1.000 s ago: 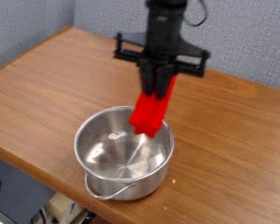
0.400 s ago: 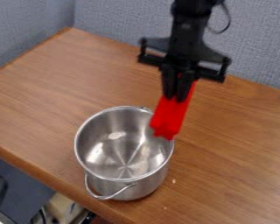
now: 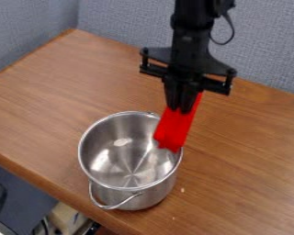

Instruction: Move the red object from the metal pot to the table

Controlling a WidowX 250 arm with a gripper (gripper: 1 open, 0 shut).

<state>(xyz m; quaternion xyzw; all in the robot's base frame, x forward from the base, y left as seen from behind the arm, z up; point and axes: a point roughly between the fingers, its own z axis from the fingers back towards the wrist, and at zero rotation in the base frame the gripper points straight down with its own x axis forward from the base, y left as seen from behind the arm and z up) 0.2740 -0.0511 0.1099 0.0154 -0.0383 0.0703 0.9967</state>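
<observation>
The red object point(image 3: 176, 125) is a bright red block hanging nearly upright in the air, its lower end over the right rim of the metal pot point(image 3: 129, 160). My gripper point(image 3: 183, 99) comes down from above and is shut on the block's upper end. The shiny steel pot stands on the brown wooden table point(image 3: 63, 83) near its front edge, with nothing inside and its wire handle lying at the front.
The table's front edge runs diagonally just below the pot, with dark floor beyond. A grey wall stands behind the far edge. Bare wood lies to the left of the pot and to the right of my gripper.
My gripper has carried the red block to the right, from over the pot's middle to over its right rim. The pot has not moved.
</observation>
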